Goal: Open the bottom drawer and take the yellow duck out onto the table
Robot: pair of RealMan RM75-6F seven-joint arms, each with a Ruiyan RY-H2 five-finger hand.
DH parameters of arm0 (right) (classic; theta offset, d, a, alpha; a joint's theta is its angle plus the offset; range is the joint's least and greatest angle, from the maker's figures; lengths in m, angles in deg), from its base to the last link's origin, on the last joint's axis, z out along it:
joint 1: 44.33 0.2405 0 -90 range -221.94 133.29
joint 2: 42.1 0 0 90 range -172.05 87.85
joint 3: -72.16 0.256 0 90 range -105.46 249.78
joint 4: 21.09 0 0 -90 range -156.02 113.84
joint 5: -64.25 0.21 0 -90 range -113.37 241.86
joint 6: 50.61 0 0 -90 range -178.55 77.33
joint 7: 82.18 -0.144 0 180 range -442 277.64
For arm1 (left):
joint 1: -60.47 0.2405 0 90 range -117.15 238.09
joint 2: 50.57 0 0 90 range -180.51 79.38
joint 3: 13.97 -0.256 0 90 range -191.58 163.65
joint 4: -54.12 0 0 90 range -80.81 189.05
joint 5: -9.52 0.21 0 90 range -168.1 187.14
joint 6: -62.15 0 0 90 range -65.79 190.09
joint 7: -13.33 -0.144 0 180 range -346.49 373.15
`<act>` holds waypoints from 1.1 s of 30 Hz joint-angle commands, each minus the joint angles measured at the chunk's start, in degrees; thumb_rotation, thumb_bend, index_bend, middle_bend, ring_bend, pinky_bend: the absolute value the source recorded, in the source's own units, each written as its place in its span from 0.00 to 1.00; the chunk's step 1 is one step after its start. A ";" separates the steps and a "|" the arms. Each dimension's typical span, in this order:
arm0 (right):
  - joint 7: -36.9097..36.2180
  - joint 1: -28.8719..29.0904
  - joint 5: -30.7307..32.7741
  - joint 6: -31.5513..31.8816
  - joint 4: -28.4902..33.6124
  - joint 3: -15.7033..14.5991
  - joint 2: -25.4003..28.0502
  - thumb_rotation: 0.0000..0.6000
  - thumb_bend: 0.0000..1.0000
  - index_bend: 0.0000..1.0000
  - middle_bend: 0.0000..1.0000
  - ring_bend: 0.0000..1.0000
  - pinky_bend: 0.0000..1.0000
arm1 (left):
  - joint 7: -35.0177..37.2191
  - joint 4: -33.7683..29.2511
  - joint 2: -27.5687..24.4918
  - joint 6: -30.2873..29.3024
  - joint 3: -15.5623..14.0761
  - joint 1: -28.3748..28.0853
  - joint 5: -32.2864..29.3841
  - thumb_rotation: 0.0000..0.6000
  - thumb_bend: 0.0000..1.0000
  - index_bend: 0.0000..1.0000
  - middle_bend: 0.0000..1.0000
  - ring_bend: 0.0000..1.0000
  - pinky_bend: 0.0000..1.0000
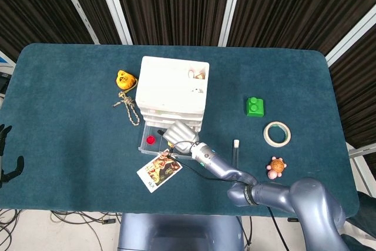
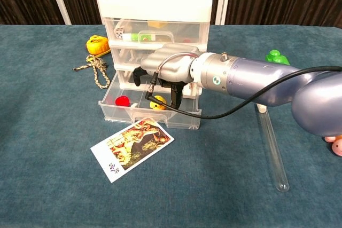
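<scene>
The right hand (image 2: pixel 163 76) hangs over the pulled-out bottom drawer (image 2: pixel 115 109) of the white drawer unit (image 1: pixel 173 89), its fingers (image 2: pixel 175 95) pointing down into the tray. Those fingers grip nothing. The yellow duck (image 2: pixel 158 103) lies inside the drawer, just below and between the fingers, close to the drawer's front wall. A red object (image 2: pixel 122 101) sits in the same drawer, off to the side of the hand. In front of the drawer, nearer the robot than the hand, a picture card (image 2: pixel 132 148) lies flat on the surface (image 1: pixel 70 139). A glass tube (image 2: pixel 272 150) lies beside the forearm. The left hand (image 1: pixel 6 154) shows only at the edge of the head view, fingers apart and holding nothing, well away from the drawer unit.
</scene>
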 commanded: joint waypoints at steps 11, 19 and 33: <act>1.77 0.33 -0.61 -0.58 -3.10 -0.14 -2.05 1.00 0.20 0.36 1.00 1.00 1.00 | 0.21 -0.01 -0.11 0.12 0.02 -0.02 -0.16 1.00 0.46 0.00 0.00 0.00 0.00; 1.26 0.37 -1.09 -0.84 -4.65 -0.02 -3.20 1.00 0.23 0.41 1.00 1.00 1.00 | 0.26 0.01 -0.12 0.14 0.05 -0.02 -0.30 1.00 0.46 0.00 0.00 0.00 0.00; 1.14 0.72 -1.12 -1.98 -6.98 0.61 -4.74 1.00 0.27 0.45 1.00 1.00 1.00 | 0.31 0.08 -0.17 0.24 0.07 -0.03 -0.51 1.00 0.46 0.00 0.00 0.00 0.00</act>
